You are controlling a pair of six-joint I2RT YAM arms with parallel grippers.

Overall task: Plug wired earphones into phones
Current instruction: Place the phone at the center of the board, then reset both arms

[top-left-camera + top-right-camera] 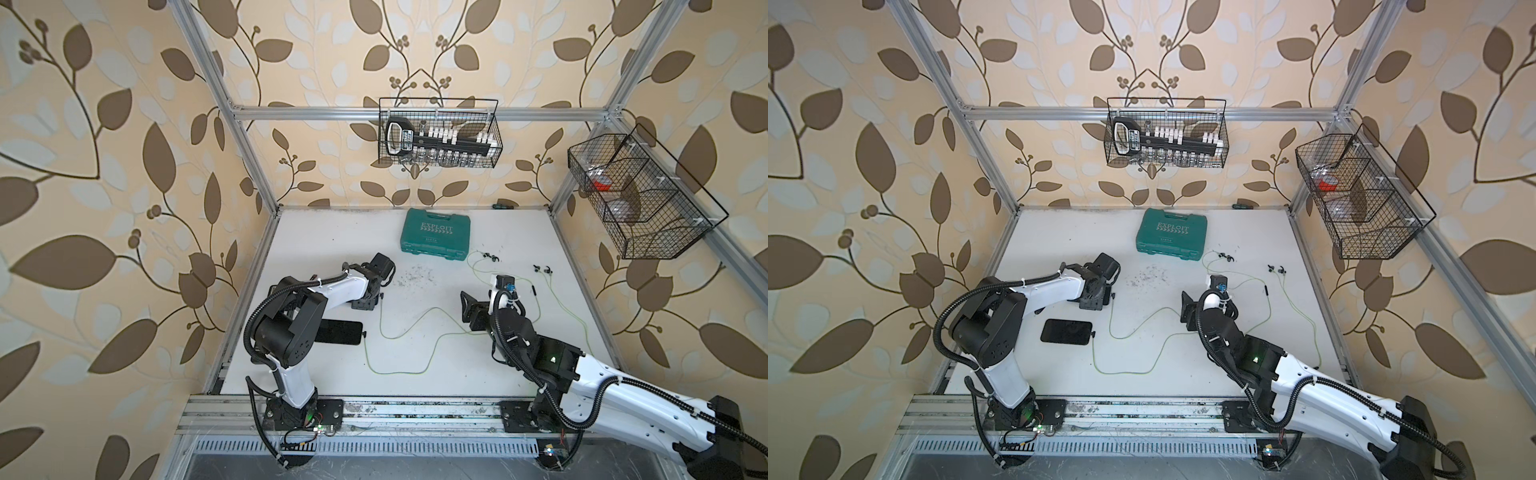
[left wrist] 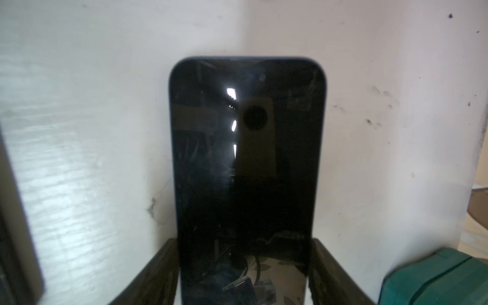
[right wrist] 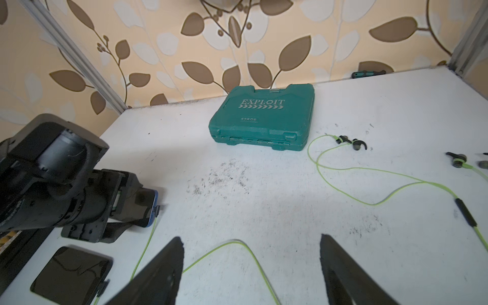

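Observation:
My left gripper (image 2: 243, 243) is shut on a black glossy phone (image 2: 245, 158), one finger against each long edge, holding it just above the white table. In the right wrist view a small black plug (image 3: 157, 210) sits at that phone's end edge, and a yellow-green earphone cable (image 3: 236, 240) runs from it. A second phone (image 1: 1066, 331) lies flat beside the left arm with a plug (image 1: 365, 333) at its end. Both sets of earbuds (image 3: 355, 144) (image 3: 458, 161) lie at the far right. My right gripper (image 3: 250, 264) hangs open above the cable, holding nothing.
A teal toolbox (image 1: 434, 236) lies at the back of the table (image 1: 316, 249). Wire baskets hang on the back wall (image 1: 440, 133) and the right frame (image 1: 636, 195). A screwdriver (image 1: 503, 204) rests at the back edge. Cable loops cross the table's middle and right side.

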